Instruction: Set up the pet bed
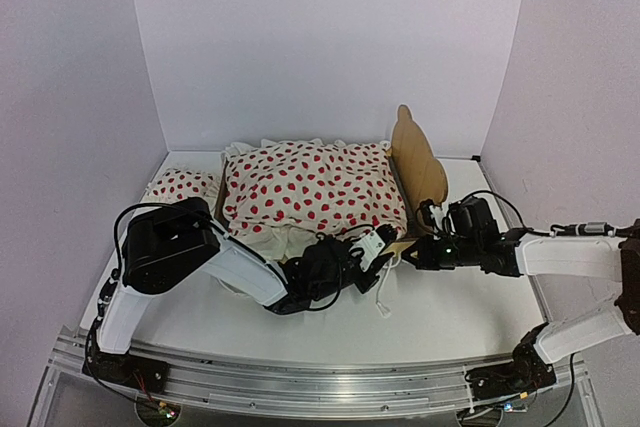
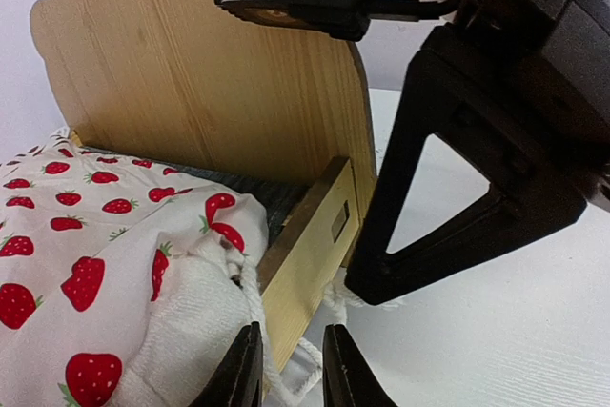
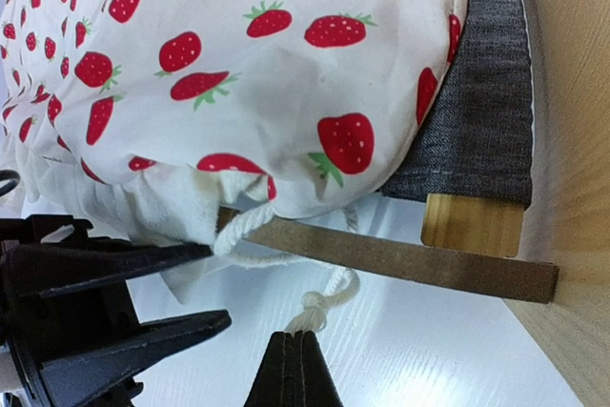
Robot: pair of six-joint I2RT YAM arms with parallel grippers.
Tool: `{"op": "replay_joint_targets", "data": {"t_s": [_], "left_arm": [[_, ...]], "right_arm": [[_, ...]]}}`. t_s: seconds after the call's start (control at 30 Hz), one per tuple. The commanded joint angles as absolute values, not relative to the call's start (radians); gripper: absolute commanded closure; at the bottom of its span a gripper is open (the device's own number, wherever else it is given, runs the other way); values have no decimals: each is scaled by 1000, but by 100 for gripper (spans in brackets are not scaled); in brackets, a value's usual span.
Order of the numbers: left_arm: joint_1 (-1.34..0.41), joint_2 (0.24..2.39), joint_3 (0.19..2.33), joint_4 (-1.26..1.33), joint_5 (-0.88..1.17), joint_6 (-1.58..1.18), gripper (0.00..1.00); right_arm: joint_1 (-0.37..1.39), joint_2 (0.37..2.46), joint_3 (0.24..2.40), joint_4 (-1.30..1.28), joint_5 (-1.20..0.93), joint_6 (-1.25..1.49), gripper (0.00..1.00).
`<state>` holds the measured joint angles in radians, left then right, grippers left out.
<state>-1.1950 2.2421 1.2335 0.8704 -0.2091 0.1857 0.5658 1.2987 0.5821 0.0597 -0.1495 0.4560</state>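
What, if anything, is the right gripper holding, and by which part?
The right gripper is shut, the white cord's knot touching its tip; whether it is pinched cannot be told.

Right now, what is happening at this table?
Two robot arms are setting up a pet bed. A strawberry blanket lies on it. The left gripper, jaws slightly apart, is at the blanket's near edge. The right gripper is shut, its tips at the knot of a white cord.

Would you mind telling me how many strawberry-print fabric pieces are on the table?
2. A large blanket lies over the pet bed; a small pillow sits just left of it. More could be hidden beneath the blanket.
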Motion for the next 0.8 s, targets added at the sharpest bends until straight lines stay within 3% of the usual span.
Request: {"op": "replay_joint_targets", "data": {"t_s": [0.0,0.47,0.77], "left_arm": [[-1199,2234,1241,837,-298,147,76],[-1198,2293,1300,779,-365,53,78],[-1193,2297,1309,783,-342,51,100]], "right_arm": [[562,1299,634,32,-163,435,100],[562,1356,682,20,-222,452,100],[561,1368,674,20,-241,451,100]]}}
